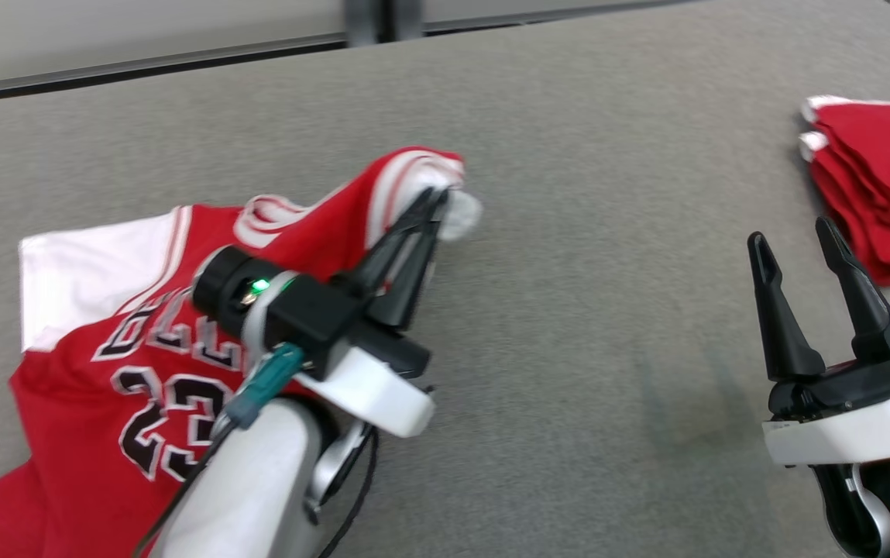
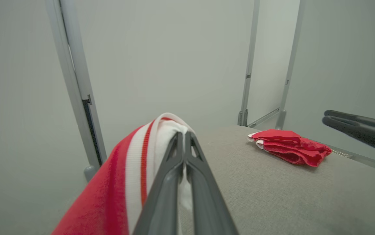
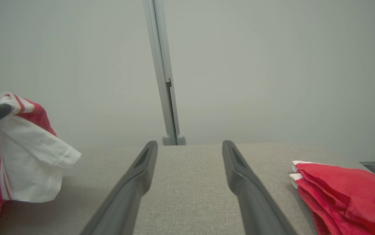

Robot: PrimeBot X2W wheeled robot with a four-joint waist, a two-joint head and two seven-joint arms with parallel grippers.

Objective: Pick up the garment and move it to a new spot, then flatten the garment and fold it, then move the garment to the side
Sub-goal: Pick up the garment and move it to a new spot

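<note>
1. Head view takes in part of the front of the red jersey (image 1: 104,364). Its black "23", its lettering and a white shoulder panel are readable there. It lies on the grey table (image 1: 607,232), well to the left of the folded red pile (image 1: 886,186).
2. Left wrist view gives the grip up close. The left gripper (image 2: 184,133) has its two long dark fingers pressed together on the jersey's ribbed trim, which is white with red stripes. That edge is raised off the table on the side facing the pile.
3. Right wrist view adds the underside of the lifted edge. Thin white fabric hangs from it in a loose, creased flap.
4. The right gripper (image 3: 190,143) has its fingers spread wide and nothing between them. It sits between the jersey and the pile, nearer the pile.
5. The table covering is a woven, slightly nubby grey cloth. The jersey looks smooth and lightly sheened.
6. The pile is a stack of soft red layers with white edges showing at its left corner.
7. Both wrist views show pale wall panels and slim grey metal posts (image 3: 163,81) behind the table.
</note>
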